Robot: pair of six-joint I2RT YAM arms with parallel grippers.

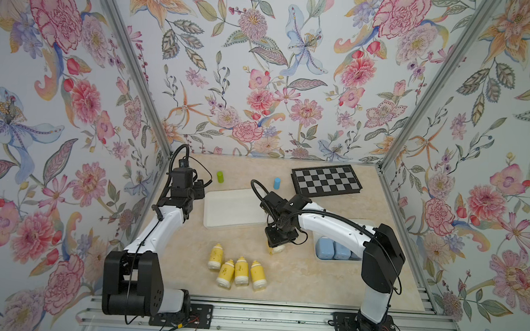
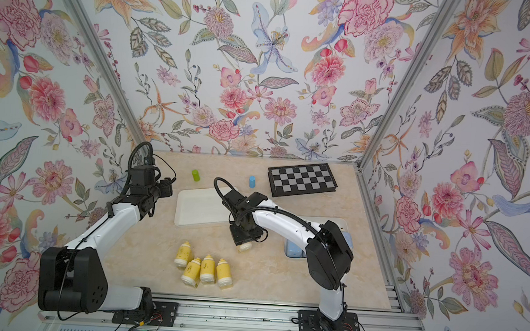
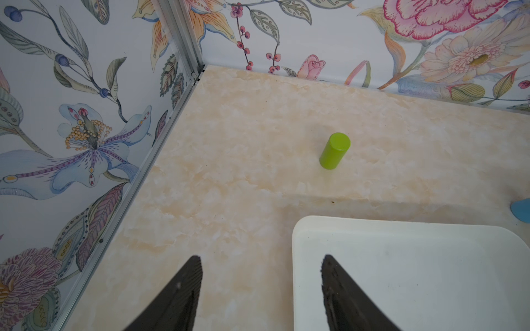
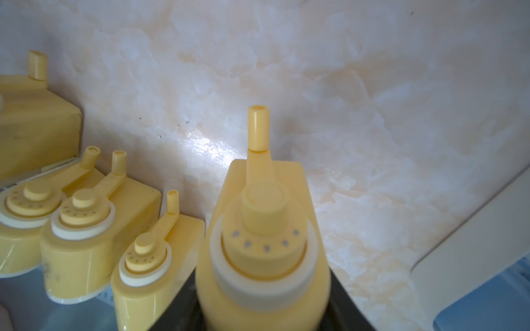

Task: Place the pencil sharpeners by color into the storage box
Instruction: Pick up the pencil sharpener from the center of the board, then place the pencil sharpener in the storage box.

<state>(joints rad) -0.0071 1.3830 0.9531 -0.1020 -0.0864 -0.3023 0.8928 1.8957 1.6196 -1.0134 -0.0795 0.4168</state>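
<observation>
Right gripper (image 1: 276, 245) of mine, in both top views, clamps a yellow sharpener (image 1: 276, 251) near the storage box (image 1: 335, 260), which holds pale-blue sharpeners (image 1: 331, 249); four yellow sharpeners (image 1: 242, 269) lie nearby, tips toward the back wall (image 1: 262, 78). Only the left wrist view shows my left gripper (image 3: 261, 258), fingers apart, by the white tray (image 3: 415, 272). Right wrist view: that yellow sharpener's (image 4: 263, 229) ribbed tip faces the camera.

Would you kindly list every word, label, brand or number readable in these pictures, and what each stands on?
None can be read. The yellow pencil sharpeners carry dark marks too small to make out; the held sharpener shows only a row of dots. The checkered board bears squares alone.
</observation>
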